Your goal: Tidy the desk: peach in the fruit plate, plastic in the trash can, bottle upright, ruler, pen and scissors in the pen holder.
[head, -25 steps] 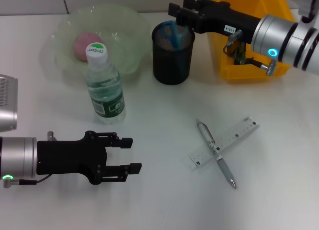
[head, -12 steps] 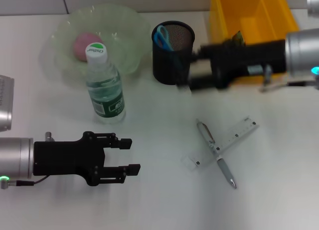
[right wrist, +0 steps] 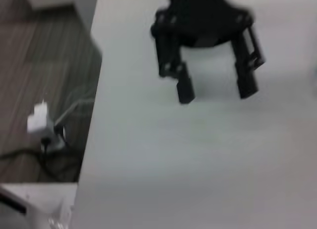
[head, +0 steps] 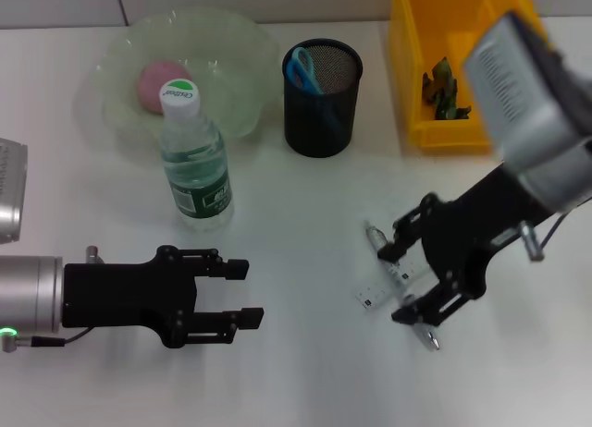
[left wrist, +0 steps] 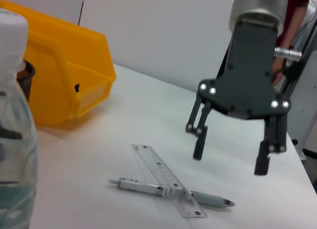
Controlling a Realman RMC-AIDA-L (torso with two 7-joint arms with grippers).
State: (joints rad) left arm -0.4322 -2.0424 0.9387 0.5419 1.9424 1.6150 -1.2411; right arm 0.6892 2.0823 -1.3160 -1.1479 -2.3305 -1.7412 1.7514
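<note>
1. Desk (head: 305, 381) stretched white and bare in front of and between the two arms in the head view; only the right wrist view showed its side edge dropping to a dark floor.
2. Yellow bin (head: 444, 85) stood at the back right with a crumpled scrap inside, well apart from the right gripper; the left wrist view hid its contents.
3. Fruit plate (head: 231, 85) sat back left and held the peach (head: 153, 83); the bottle (head: 192, 159) stood upright just in front of it.
4. Pen holder (head: 321, 99) stood between plate and bin, blue scissors (head: 301, 71) inside.
5. Right gripper (head: 400, 277) hung over the crossed ruler (left wrist: 166, 178) and pen (left wrist: 168, 191), fingers spread wide; the left wrist view showed them above, not touching.
6. Left gripper (head: 245, 293) lay low at front left, fingers apart, holding nothing.
</note>
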